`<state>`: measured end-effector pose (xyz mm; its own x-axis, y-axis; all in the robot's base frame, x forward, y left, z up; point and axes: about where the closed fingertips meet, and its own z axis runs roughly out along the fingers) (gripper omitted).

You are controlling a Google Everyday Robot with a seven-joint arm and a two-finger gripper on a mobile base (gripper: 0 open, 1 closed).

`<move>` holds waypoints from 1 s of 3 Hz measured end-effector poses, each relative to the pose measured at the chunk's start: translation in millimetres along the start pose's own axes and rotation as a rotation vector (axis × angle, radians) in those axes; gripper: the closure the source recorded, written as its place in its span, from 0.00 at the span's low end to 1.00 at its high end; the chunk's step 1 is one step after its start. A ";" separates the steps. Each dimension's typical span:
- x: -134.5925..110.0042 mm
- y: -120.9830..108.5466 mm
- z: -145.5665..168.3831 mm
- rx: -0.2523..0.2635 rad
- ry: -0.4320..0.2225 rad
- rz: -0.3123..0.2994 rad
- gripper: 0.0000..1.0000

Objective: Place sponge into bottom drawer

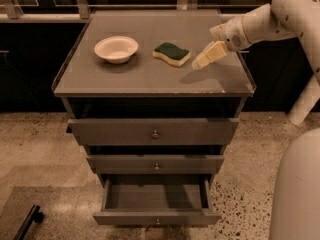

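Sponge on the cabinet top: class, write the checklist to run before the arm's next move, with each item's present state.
1. Pale yellow sponge with green top lies free on the grey cabinet top: ok.
2. Cream gripper beside the sponge, apart from it: ok.
3. Sponge held: not ok.
4. Lowest grey drawer pulled out: ok.
5. Cream round bowl apart from the sponge: ok.

we see a sponge [172, 53], pale yellow with a dark green top, and a cream bowl [116, 48] on the grey-brown cabinet [150, 80]. the bottom drawer [156, 217] is the same grey-brown, with a dull metal knob [157, 221]. the gripper [199, 63], cream-yellow, hangs just right of the sponge on a white arm [260, 24]. the floor [40, 149] is speckled beige.
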<state>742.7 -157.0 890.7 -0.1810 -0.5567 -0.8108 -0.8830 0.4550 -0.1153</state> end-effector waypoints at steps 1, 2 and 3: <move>1.2 -4.6 -0.2 0.026 -0.043 0.024 0.00; 7.6 -9.4 20.9 0.018 -0.077 0.059 0.00; 12.3 -11.6 43.2 -0.001 -0.096 0.087 0.00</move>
<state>769.4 -139.1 857.3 -0.2148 -0.4458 -0.8690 -0.8660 0.4982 -0.0416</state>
